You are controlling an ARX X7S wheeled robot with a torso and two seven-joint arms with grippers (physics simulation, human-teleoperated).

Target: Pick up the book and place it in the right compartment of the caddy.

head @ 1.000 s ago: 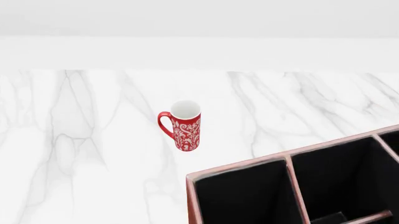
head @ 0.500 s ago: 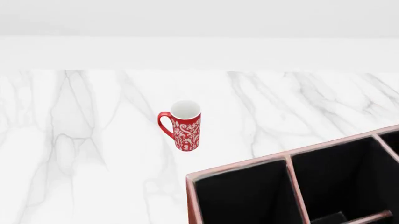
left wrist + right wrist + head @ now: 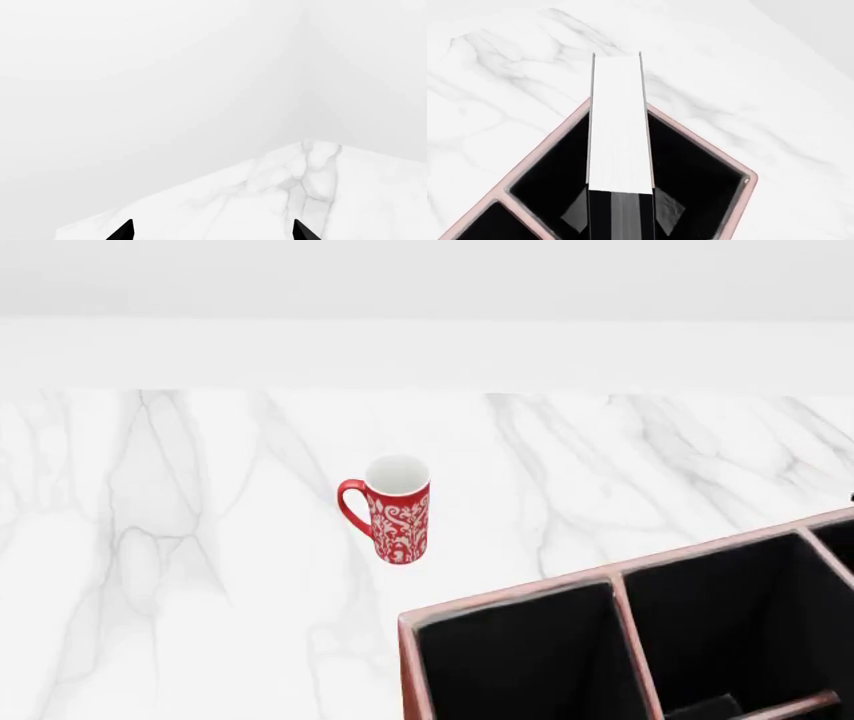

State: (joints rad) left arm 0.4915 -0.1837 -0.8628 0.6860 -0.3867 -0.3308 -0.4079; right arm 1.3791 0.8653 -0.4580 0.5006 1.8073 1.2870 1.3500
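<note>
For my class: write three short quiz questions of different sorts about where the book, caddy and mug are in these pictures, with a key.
1. True or false: in the right wrist view the book is seen white page edge on, over an open black-lined corner compartment of the caddy.
2. In the head view the mug is: A) inside the caddy B) upright on the marble counter C) tipped over.
3. Fill in: the left wrist view shows two black fingertips with ____ between them.

Key: 1 true; 2 B; 3 nothing.

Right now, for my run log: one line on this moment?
book: held over caddy corner compartment | right gripper: closed on book | left gripper: open, empty | mug: upright on table
</note>
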